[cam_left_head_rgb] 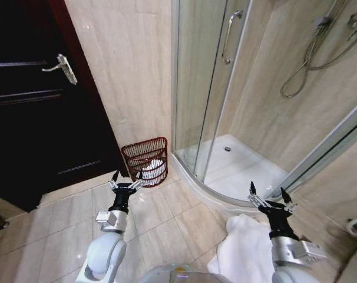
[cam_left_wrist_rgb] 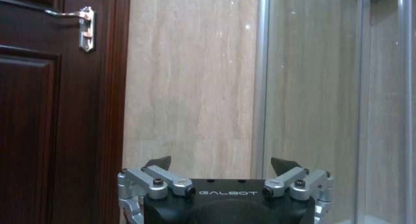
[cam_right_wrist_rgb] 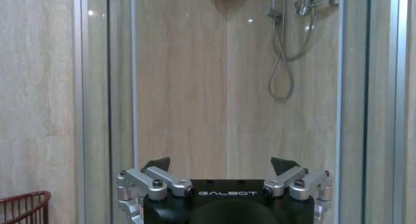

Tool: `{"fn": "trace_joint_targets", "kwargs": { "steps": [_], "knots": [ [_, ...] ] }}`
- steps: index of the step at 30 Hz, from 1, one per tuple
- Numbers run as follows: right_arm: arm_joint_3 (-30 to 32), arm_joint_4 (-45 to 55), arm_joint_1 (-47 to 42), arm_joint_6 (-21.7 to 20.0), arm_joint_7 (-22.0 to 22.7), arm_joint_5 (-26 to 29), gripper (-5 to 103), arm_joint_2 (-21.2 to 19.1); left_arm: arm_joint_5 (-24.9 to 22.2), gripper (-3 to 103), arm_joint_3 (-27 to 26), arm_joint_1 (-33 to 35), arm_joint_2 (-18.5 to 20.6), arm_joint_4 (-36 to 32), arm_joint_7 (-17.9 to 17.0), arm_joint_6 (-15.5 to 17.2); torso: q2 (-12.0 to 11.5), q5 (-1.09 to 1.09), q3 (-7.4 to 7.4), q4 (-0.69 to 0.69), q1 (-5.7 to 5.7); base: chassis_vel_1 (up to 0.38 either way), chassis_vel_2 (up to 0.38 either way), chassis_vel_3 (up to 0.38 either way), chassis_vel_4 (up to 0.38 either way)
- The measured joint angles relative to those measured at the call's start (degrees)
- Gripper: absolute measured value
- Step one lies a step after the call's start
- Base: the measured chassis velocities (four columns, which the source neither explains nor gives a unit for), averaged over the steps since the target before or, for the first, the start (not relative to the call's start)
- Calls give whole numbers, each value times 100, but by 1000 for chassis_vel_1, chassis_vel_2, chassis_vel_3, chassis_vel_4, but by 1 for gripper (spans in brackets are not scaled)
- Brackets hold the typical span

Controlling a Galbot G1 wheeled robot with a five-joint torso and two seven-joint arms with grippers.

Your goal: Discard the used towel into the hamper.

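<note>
"GALBOT" on left gripper (cam_left_wrist_rgb: 221, 166) — fingers apart.

Your hamper (cam_left_head_rgb: 146, 159): dark red open-weave wire basket, upright on the tile floor between door and shower glass, something white inside. Your white towel (cam_left_head_rgb: 243, 247) lies crumpled on the floor, well apart

Head view looking down at floor, wrist views level, facing shower enclosure (cam_left_head_rgb: 225, 106)

text: "GALBOT" | on: left claw (cam_left_wrist_rgb: 221, 166) body, white lettering | also on: right claw (cam_right_wrist_rgb: 221, 166) body | other text: none
</note>
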Motion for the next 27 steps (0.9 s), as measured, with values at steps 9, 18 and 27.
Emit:
{"fn": "trace_joint_targets", "kwargs": {
  "steps": [9, 18, 27],
  "knots": [
    [1, -46, 122, 216, 68, 29, 100, 0, 23, 100, 21, -31, 9, -34, -69, 88, 0, 0, 0, 1, -1, -19, -24, 21, 23],
    [-11, -23, 128, 213, 117, 109, 100, 0, 27, 100, 73, -49, 10, -48, -73, 101, 0, 0, 0, 1, -1, -33, -26, -34, -45],
    [9, -33, 86, 223, 129, 170, 100, 0, 92, 100, 185, -108, 7, -30, -101, 114, 0, 0, 0, 0, 0, -102, -85, -65, -85]
  ]
}}
